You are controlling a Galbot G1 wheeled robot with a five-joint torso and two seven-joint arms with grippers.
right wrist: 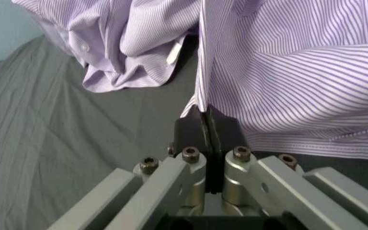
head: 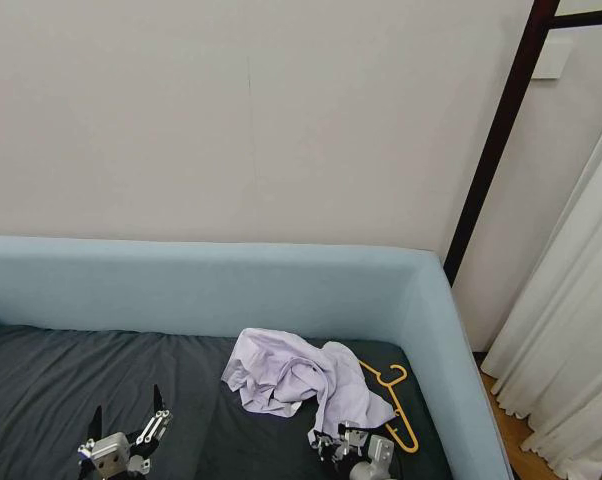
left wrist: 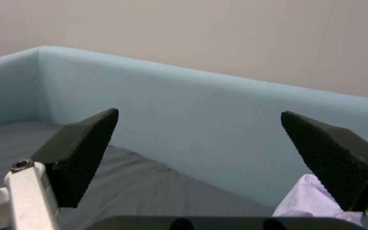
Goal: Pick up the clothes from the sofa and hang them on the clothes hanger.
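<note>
**Right gripper (head: 321, 438) pinching shirt (head: 293, 376) on sofa seat**

Closest in, at the bottom edge of the head view: both grippers, low over the dark grey seat cover (head: 61, 380). On the right, fingers pressed together on an edge of the shirt. From the right wrist, right gripper (right wrist: 205, 120) with black pads closed flat against each other and a hem of lilac pinstriped cloth (right wrist: 286, 72) nipped between their tips. Rest of the cloth bunched beyond the tips, partly spread out to the gripper's right, partly crumpled on the grey cover.

On the left, left gripper (head: 127, 408) spread wide, holding nothing, well apart from the shirt. From the left wrist, left gripper (left wrist: 200, 115) with two black textured fingers (left wrist: 82, 153) far apart, pale blue sofa back (left wrist: 190, 124) between them, and a corner of the striped shirt (left wrist: 305, 199) just behind the far finger.

Shirt itself in a rumpled heap on the seat, toward the right-hand end of the sofa, near the blue backrest (head: 181, 290) but short of touching it. Just beside it on the right, flat on the seat, an orange clothes hanger (head: 406, 425), partly tucked under the cloth, hook end toward the sofa's right arm.

Beyond the sofa: plain pale wall, a dark slanting post (head: 491, 150) at the right, white curtain (head: 571, 350) down to a wooden floor.
</note>
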